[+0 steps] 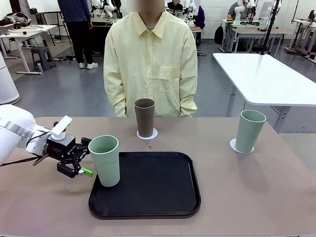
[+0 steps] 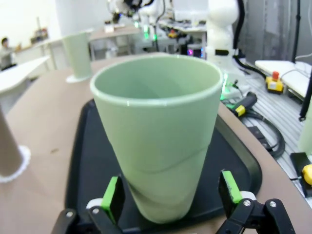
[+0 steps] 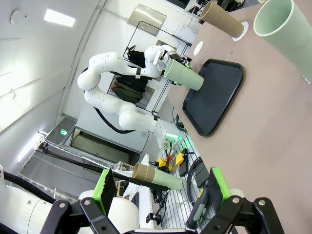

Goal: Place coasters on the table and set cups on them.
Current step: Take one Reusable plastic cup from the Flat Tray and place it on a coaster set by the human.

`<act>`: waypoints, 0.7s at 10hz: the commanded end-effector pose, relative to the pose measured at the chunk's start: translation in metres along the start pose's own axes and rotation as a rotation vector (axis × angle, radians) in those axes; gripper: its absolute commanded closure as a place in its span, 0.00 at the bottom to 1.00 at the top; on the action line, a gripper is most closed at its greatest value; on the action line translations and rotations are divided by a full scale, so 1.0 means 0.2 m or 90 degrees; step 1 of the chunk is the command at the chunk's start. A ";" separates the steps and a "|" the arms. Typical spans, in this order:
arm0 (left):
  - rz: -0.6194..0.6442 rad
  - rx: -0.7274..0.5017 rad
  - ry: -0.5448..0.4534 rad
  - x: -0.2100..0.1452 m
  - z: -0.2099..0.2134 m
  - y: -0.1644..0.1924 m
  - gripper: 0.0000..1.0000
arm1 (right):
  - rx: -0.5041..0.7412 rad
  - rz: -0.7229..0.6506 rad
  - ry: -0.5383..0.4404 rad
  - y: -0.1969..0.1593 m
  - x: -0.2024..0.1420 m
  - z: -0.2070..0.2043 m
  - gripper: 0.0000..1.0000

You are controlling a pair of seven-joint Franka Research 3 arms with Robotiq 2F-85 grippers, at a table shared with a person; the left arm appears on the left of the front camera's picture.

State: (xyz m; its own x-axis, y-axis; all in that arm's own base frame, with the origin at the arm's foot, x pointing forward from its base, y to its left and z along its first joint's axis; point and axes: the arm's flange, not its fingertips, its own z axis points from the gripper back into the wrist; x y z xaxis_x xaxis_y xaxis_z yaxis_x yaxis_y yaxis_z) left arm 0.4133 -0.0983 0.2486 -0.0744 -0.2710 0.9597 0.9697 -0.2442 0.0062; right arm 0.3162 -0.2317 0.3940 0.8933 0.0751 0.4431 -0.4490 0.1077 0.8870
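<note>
We log left pincer (image 1: 85, 163) spread wide around mint cup (image 1: 104, 160) on left edge of black tray (image 1: 148, 185) | right pincer (image 3: 161, 190) fingers apart, empty | beyond tray on counter (image 1: 256, 187): brown cup (image 1: 144, 117) on doily (image 1: 147, 134); to its right, second mint cup (image 1: 250, 131) on doily (image 1: 233, 144)
</note>
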 end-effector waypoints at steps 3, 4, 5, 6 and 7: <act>-0.003 0.018 -0.010 -0.05 -0.04 0.02 0.00 | -0.005 0.014 -0.005 0.00 -0.02 -0.02 0.00; -0.006 0.016 -0.009 -0.04 -0.04 0.03 0.00 | -0.005 0.014 -0.005 0.00 -0.02 -0.02 0.00; -0.011 0.017 -0.010 -0.04 -0.05 0.03 0.00 | -0.005 0.014 -0.005 0.00 -0.02 -0.02 0.00; -0.011 0.015 -0.009 -0.03 -0.06 0.05 0.00 | -0.005 0.014 -0.005 0.00 -0.02 -0.02 0.00; -0.010 0.011 -0.012 -0.04 -0.08 0.06 0.00 | -0.005 0.014 -0.005 0.00 -0.02 -0.02 0.00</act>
State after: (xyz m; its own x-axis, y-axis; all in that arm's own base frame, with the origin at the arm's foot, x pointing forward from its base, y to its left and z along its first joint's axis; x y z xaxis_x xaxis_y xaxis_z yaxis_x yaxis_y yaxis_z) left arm 0.4202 -0.1049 0.2421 -0.0644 -0.2647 0.9622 0.9705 -0.2410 -0.0014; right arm 0.3162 -0.2317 0.3940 0.8933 0.0751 0.4431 -0.4490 0.1077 0.8870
